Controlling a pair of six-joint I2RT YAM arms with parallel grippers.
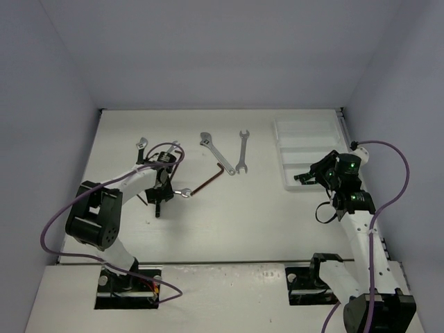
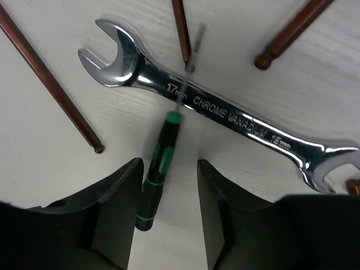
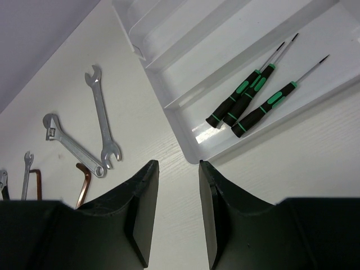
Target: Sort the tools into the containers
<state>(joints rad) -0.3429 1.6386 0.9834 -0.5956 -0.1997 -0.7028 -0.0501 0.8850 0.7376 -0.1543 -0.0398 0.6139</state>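
A thin black-and-green screwdriver [image 2: 159, 169] lies on the table, its shaft resting across a silver open-end wrench [image 2: 225, 109]. My left gripper [image 2: 169, 163] straddles its handle with the jaws apart; the handle lies close to the left finger [image 2: 121, 197] and is not pinched. In the top view this gripper [image 1: 161, 191] is low over the tools at the left. The white tray [image 3: 185, 152] holds three screwdrivers [image 3: 247, 104] in its nearest compartment. My right gripper [image 3: 178, 164] hovers open and empty over the table by the tray's near corner.
Brown hex keys [image 2: 50, 84] [image 2: 292, 28] lie around the wrench. Mid-table lie an adjustable wrench [image 1: 214, 149], an open-end wrench [image 1: 243, 149] and an L-shaped hex key [image 1: 211, 182]. A small wrench [image 1: 141, 147] lies at the far left. The tray [image 1: 277, 139] is at the back right.
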